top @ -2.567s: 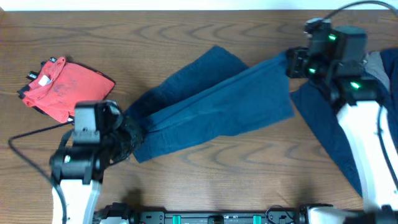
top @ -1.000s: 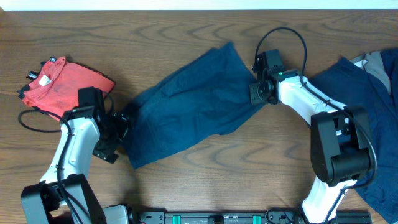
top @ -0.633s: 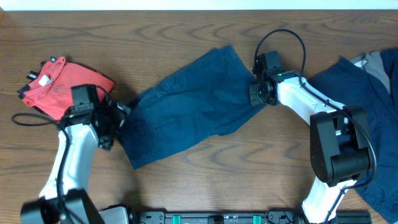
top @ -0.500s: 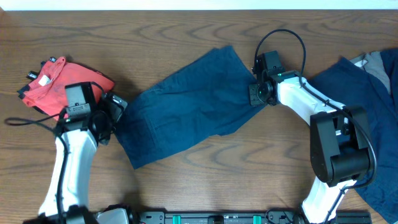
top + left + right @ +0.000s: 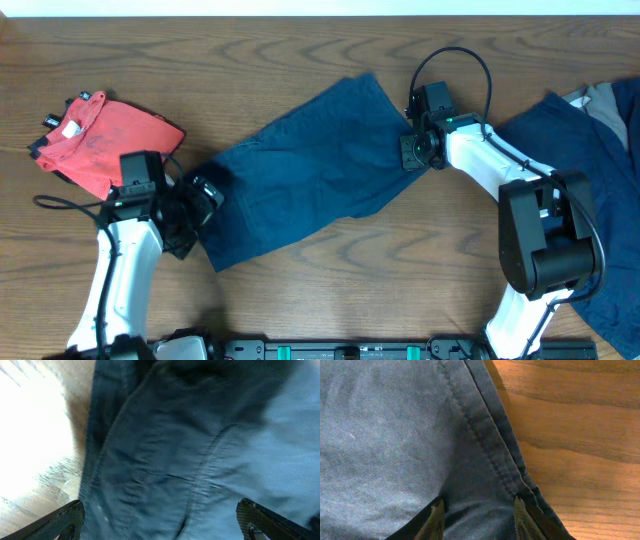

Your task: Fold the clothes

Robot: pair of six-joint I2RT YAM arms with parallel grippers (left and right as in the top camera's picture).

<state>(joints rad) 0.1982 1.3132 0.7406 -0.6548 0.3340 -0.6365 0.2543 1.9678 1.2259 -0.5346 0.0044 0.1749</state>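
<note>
On table [image 5: 330, 270], both arms reach low; left fingers [image 5: 160, 522] spread wide above shorts [image 5: 300, 185], right fingers [image 5: 477, 517] straddle its hem

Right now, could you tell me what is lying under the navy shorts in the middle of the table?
Around the shorts only the wooden table shows, so they seem to rest directly on it. Anything beneath is hidden by the cloth. The left end effector and right end effector sit at opposite edges.

Even overhead light, left wrist blurred; glare on table [image 5: 30, 435]
</note>
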